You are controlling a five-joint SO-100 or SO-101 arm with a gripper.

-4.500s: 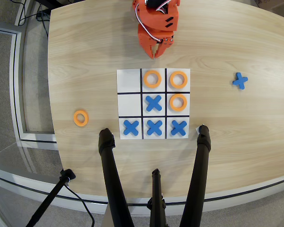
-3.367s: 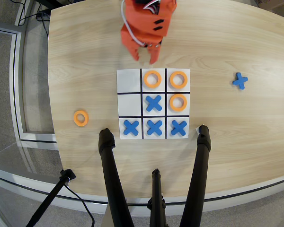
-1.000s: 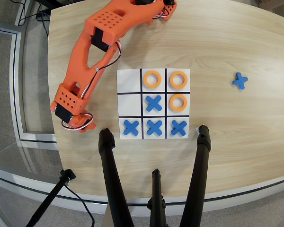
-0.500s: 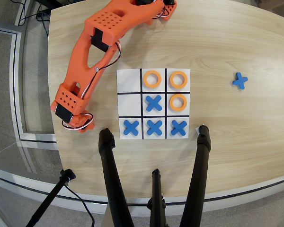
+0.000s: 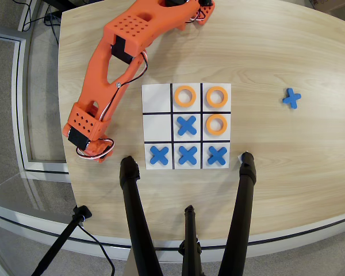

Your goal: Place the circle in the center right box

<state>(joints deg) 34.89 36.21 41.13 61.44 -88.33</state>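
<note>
1. Circle: not visible in the overhead view. The orange arm (image 5: 112, 69) reaches down to the worktop (image 5: 287, 167) left of the grid board (image 5: 157, 98), and its lower end covers that spot.
2. End effector (image 5: 99, 153): orange, at the arm's low end, down at the worktop surface near the left edge, left of the board's bottom row. Its fingers are hidden beneath the wrist housing; I cannot tell how far apart they stand or whether they have hold of anything.
3. Center right box (image 5: 157, 125): white square edged by black lines, middle row, left end of the board as this view shows it. It lies bare, well to the right of the end effector.
4. Top-left cell of the board: also bare white.
5. Orange rings on the board: three, in the top-middle cell (image 5: 185, 96), the top-right cell (image 5: 217, 96) and the middle-right cell (image 5: 217, 124).
6. Blue X pieces on the board: four, in the centre cell (image 5: 187, 125) and across the bottom row (image 5: 187, 154).
7. Loose blue X (image 5: 291, 98): lying alone on the worktop, well to the right of the board.
8. Black tripod legs (image 5: 135, 218): rising from the lower edge of the view, in front of the board.
</note>
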